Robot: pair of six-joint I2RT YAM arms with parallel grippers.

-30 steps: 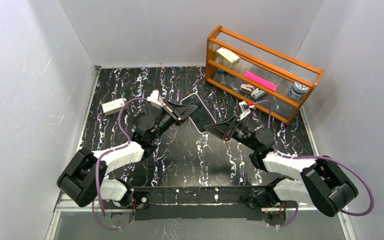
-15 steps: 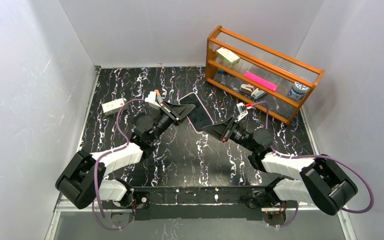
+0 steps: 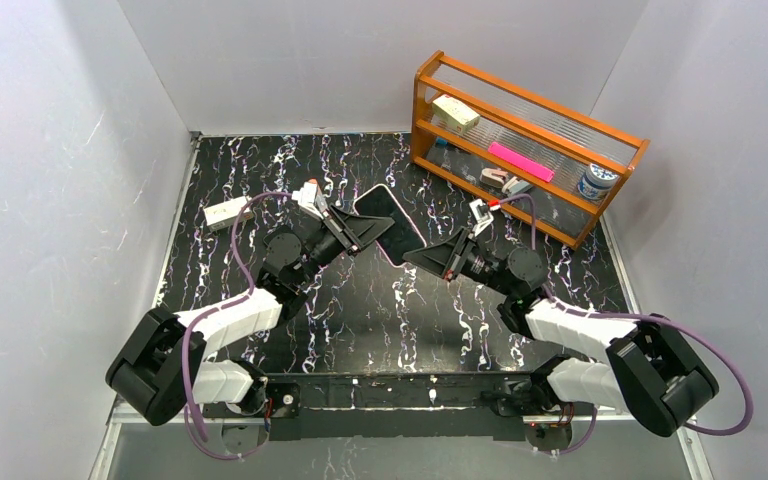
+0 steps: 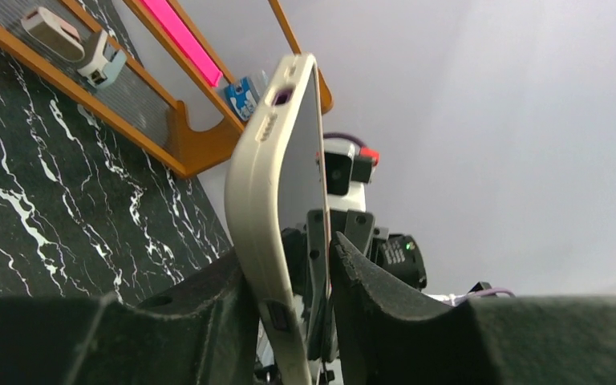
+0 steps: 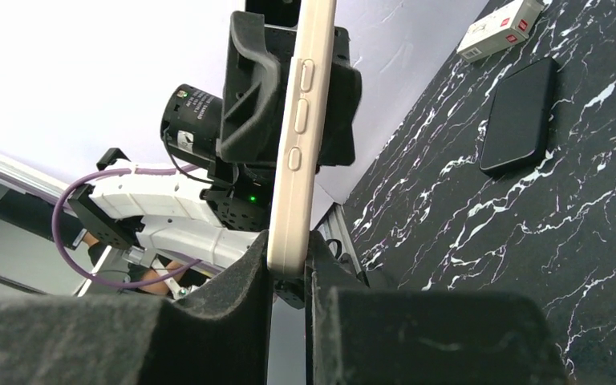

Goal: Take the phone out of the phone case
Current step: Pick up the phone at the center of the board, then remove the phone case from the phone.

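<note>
The phone in its beige case (image 3: 388,220) is held off the black marble table between both grippers. My left gripper (image 3: 362,228) is part open around its left end, my right gripper (image 3: 418,256) shut on its near right end. In the left wrist view the curved beige case edge (image 4: 266,184) stands upright between the fingers of the left gripper (image 4: 290,253), one pad at the case back, one on the screen side. In the right wrist view the case edge with its side buttons (image 5: 298,136) rises from the shut right gripper (image 5: 287,249). The phone sits inside the case.
A wooden rack (image 3: 560,120) with small items stands at the back right, also in the left wrist view (image 4: 196,140). A white box (image 3: 226,212) lies at the left. A flat black slab (image 5: 520,116) lies on the table near that box (image 5: 501,28).
The right gripper has closed on the cased phone, and the left gripper has opened a little.
</note>
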